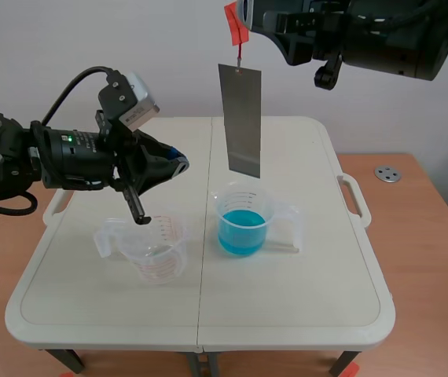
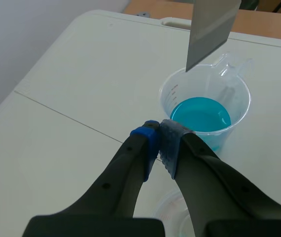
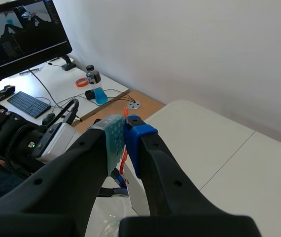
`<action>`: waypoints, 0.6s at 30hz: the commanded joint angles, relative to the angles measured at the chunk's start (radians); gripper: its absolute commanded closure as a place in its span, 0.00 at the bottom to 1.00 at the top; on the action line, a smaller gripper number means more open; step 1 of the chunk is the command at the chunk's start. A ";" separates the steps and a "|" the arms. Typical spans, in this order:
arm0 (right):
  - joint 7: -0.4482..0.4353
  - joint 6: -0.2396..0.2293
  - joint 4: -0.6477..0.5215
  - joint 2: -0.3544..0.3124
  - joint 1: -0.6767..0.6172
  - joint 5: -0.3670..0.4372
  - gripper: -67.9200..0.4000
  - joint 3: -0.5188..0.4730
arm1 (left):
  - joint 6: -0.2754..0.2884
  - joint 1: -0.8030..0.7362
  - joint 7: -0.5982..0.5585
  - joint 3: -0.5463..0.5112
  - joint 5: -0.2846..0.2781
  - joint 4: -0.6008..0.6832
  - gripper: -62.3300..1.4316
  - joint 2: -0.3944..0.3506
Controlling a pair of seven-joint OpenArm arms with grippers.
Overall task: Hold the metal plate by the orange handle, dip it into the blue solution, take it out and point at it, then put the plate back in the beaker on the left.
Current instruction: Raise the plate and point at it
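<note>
Steadiness is what this step asks of me. My right gripper is pinched tight on the orange handle, high up. The metal plate hangs straight down from it, with its lower edge clear above the filled beaker and the blue solution, touching neither.

My left gripper is closed on nothing, pads pressed together. It is raised over the empty beaker on the left, with its tips aimed across toward the plate's lower part. I judge this to be the pointing step, though the pose would also fit the moment before a dip. I cannot tell whether the plate is wet.

To do it well I should hold the right wrist quiet so the plate does not swing on its thin link. The left tips should come near the sheet's face without nudging it. A touch could set it turning and shake drops onto the table.

The plate is a thin, flat, rectangular sheet of dull grey metal with crisp corners and a small hole at its upper end. The handle is a slim orange tag that looks soft. Both beakers are clear plastic, each with a spout, a side handle and printed marks. They look light and easy to tip. The solution is bright cyan and fills roughly the lower half. The table is smooth off-white plastic with a seam down its middle.
</note>
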State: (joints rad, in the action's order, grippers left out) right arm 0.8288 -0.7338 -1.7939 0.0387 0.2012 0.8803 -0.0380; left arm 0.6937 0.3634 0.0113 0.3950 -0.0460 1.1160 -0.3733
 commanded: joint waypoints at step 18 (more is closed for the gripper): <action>-0.014 -0.012 -0.025 -0.003 0.021 0.014 0.97 0.003 | 0.002 0.017 -0.010 -0.008 0.074 0.007 0.95 0.060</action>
State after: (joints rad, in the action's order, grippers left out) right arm 0.8291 -0.7338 -1.7939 0.0387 0.2012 0.8803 -0.0380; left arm 0.6941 0.3630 0.0113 0.3950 0.0380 1.1137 -0.3161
